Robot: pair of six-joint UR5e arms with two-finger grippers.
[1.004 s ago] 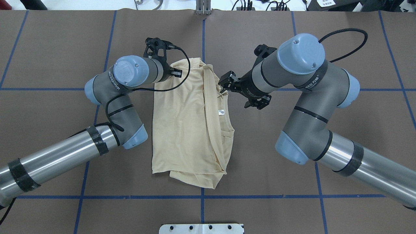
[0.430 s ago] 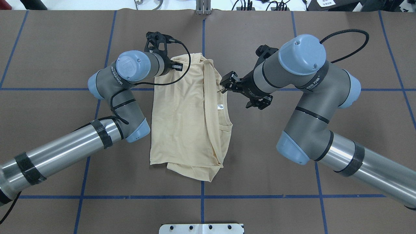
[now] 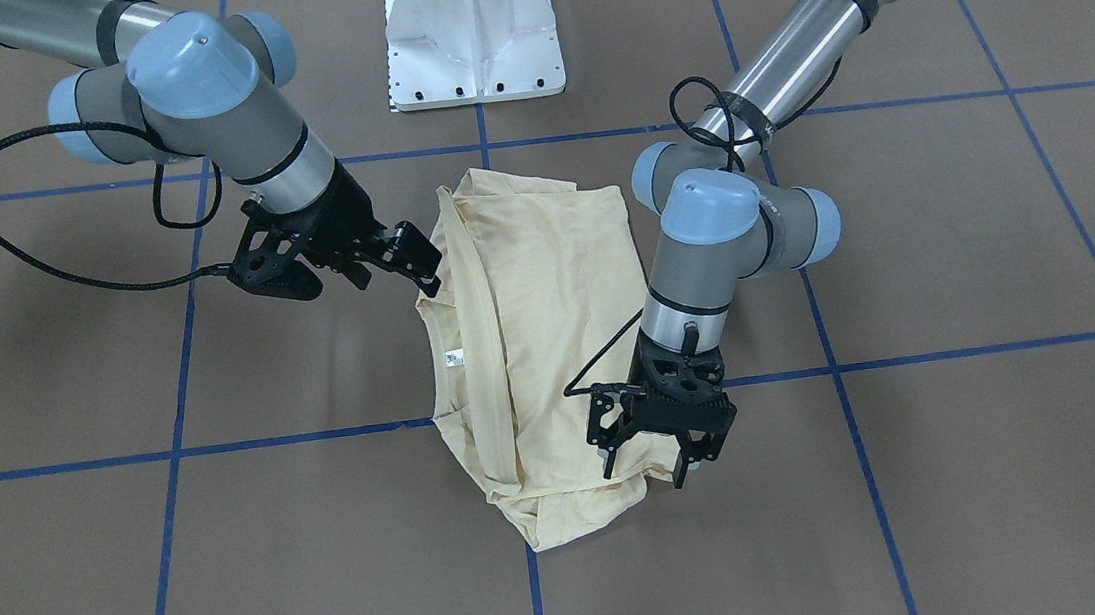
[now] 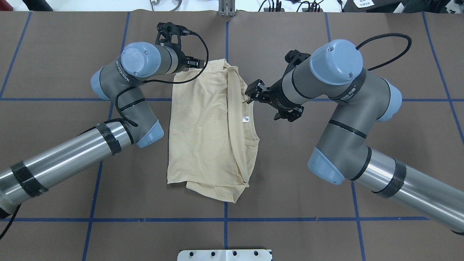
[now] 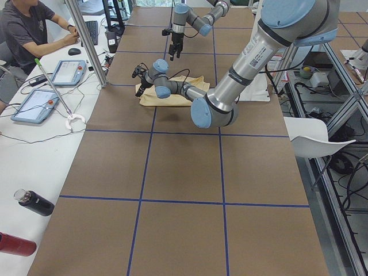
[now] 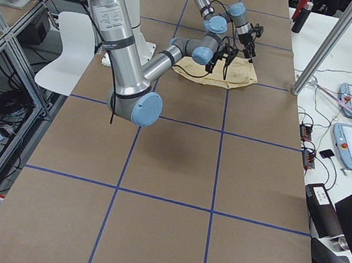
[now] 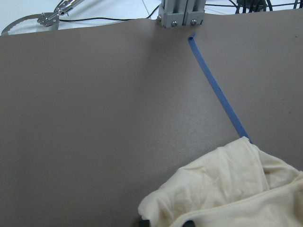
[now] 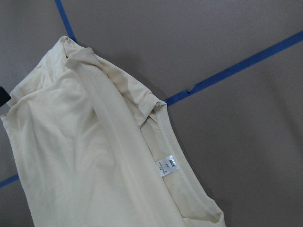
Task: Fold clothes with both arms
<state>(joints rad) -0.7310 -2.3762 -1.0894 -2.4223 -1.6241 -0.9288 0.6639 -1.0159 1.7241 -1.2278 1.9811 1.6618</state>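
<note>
The cream-yellow shirt (image 4: 203, 137) lies partly folded on the brown table, with a long strip doubled over its right part and the white neck tag (image 4: 245, 119) showing. My left gripper (image 3: 643, 467) stands open, its fingers spread just over the shirt's (image 3: 545, 278) far left corner. In the left wrist view that corner (image 7: 227, 189) sits by the two fingertips (image 7: 144, 222). My right gripper (image 4: 249, 96) is open beside the shirt's right edge near the collar, apart from the cloth. The right wrist view shows the collar and tag (image 8: 166, 165).
The white pedestal base (image 3: 472, 43) stands at the robot's side of the table. A metal post (image 4: 226, 9) rises at the far edge. Blue tape lines (image 4: 224, 219) grid the table. A person (image 5: 29, 29) sits at the side desk with tablets, and bottles (image 5: 34, 202) lie there.
The shirt slid a little toward the far edge. My right gripper stayed open beside the shirt's edge. My left gripper moved farther away and leftward, off the cloth.
</note>
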